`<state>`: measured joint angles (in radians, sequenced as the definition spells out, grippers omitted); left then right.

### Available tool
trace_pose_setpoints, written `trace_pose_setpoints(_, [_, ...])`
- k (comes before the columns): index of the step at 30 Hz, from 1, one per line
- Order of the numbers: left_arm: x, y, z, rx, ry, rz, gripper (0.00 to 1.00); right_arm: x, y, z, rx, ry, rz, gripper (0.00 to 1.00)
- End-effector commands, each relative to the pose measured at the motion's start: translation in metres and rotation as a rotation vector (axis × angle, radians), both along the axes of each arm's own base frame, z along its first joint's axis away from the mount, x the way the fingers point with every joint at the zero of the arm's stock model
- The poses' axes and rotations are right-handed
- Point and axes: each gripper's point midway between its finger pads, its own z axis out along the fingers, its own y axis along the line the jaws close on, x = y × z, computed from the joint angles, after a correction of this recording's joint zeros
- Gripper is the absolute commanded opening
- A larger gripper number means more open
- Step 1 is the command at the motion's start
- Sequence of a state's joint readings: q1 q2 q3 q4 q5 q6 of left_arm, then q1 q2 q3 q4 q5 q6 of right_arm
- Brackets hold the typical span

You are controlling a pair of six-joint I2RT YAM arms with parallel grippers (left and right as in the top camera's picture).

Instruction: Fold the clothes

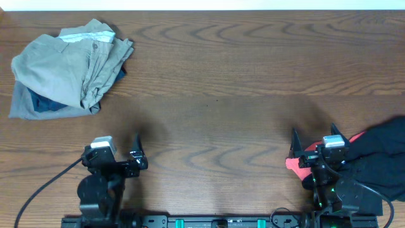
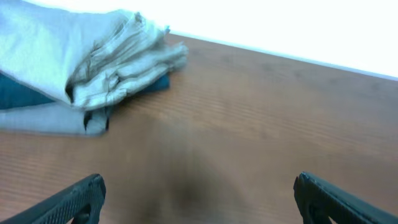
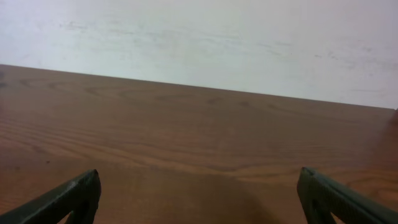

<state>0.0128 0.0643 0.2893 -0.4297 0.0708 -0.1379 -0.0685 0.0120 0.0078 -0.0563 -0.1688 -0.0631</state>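
Note:
Folded light khaki-grey shorts (image 1: 69, 63) lie at the table's far left on top of a dark blue garment (image 1: 47, 103) and a grey one. They show in the left wrist view (image 2: 93, 56) at upper left. A black garment (image 1: 380, 158) and a red one (image 1: 300, 163) lie at the near right edge, beside the right arm. My left gripper (image 1: 138, 149) is open and empty over bare wood near the front; its fingers (image 2: 199, 193) are wide apart. My right gripper (image 1: 313, 136) is open and empty (image 3: 199, 193), next to the red cloth.
The wooden table (image 1: 215, 82) spreads between the two piles. A pale wall (image 3: 199, 37) stands behind its far edge. A black cable (image 1: 38, 193) trails from the left gripper's camera.

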Motion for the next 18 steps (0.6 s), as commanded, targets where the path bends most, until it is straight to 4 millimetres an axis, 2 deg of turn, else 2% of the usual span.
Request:
trace_pose_setpoints(1, [0.006, 0.005, -0.001, 0.008, -0.080, 0.031, 0.98, 0.000, 0.004, -0.001, -0.012, -0.001, 0.019, 0.99])
trace_pose_setpoints(6, [0.022, 0.006, -0.003, 0.020, -0.195, 0.031, 0.98, 0.000, 0.004, -0.001, -0.012, -0.001, 0.019, 0.99])
trace_pose_setpoints(9, [0.029, 0.005, -0.012, 0.016, -0.235, 0.025, 0.98, 0.000, 0.004, -0.001, -0.012, 0.000, 0.019, 0.99])
trace_pose_setpoints(18, [0.026, 0.002, -0.036, -0.002, -0.140, 0.016, 0.98, 0.000, 0.004, -0.001, -0.012, 0.000, 0.019, 0.99])
